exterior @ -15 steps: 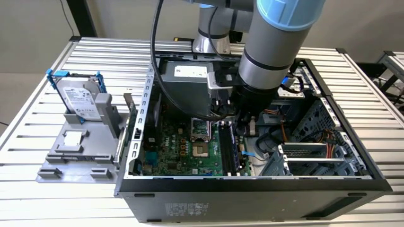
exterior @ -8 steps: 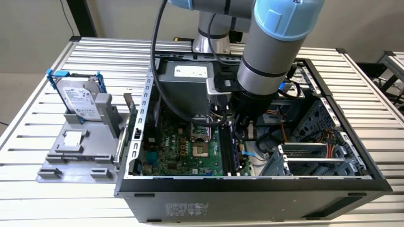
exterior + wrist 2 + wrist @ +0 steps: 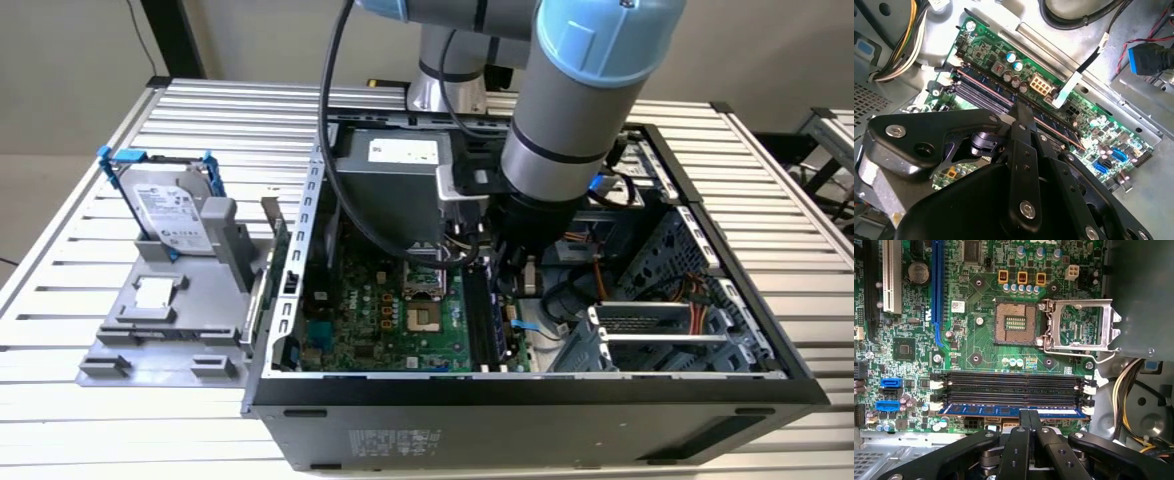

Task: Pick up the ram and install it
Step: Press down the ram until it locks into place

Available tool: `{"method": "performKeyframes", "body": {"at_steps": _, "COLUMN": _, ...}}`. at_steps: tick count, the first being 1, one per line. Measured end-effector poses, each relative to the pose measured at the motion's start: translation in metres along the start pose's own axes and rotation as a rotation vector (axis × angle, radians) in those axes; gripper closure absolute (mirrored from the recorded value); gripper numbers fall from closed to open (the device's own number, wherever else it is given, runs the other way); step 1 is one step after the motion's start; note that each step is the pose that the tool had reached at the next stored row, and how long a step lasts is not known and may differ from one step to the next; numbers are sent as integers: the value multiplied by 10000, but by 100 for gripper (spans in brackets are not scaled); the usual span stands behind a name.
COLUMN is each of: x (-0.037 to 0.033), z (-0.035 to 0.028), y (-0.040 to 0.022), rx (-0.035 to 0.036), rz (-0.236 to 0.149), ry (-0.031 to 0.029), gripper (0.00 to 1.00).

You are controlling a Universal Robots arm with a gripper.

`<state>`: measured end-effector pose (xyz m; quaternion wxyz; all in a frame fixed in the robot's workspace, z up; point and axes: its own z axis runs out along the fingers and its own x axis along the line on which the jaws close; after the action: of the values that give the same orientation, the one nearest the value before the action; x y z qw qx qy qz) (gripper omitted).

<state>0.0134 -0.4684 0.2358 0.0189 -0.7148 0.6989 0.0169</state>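
Black linkage bars fill the near part of both wrist views: my gripper (image 3: 1029, 417) has its two fingers drawn together with no gap showing between them, tips down on the top edge of the ram (image 3: 1014, 410). I clasp nothing; the fingertips (image 3: 1025, 416) meet the stick about midway along it, pressing rather than gripping, as far as I can tell. In the second wrist view the gripper (image 3: 1021, 107) comes to the same narrow point over the slot rows.

That ram is one blue-edged stick standing in the nearest of the memory slots (image 3: 1011, 385) (I count four parallel slots, three of them dark and unfilled), with white latches at both ends of the rows. Beyond them on the green motherboard (image 3: 979, 345) lies one open processor socket (image 3: 1015, 322) with its metal retaining frame swung beside it.

Farther out, in the exterior view, my arm (image 3: 567, 130) reaches down into the open computer case (image 3: 534, 410). On the exterior view's left, outside the case, one silver hard drive (image 3: 171, 205) stands in a blue-handled frame on a grey holder (image 3: 154, 320).
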Motion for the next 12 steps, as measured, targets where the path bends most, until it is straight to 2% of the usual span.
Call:
{"method": "performKeyframes", "body": {"at_steps": 6, "x": 27, "z": 9, "y": -16, "rx": -1, "rz": -1, "ry": 3, "gripper": 100}}
{"method": "performKeyframes", "body": {"at_steps": 12, "x": 36, "z": 68, "y": -16, "rx": 0, "rz": -2, "ry": 3, "gripper": 100}}
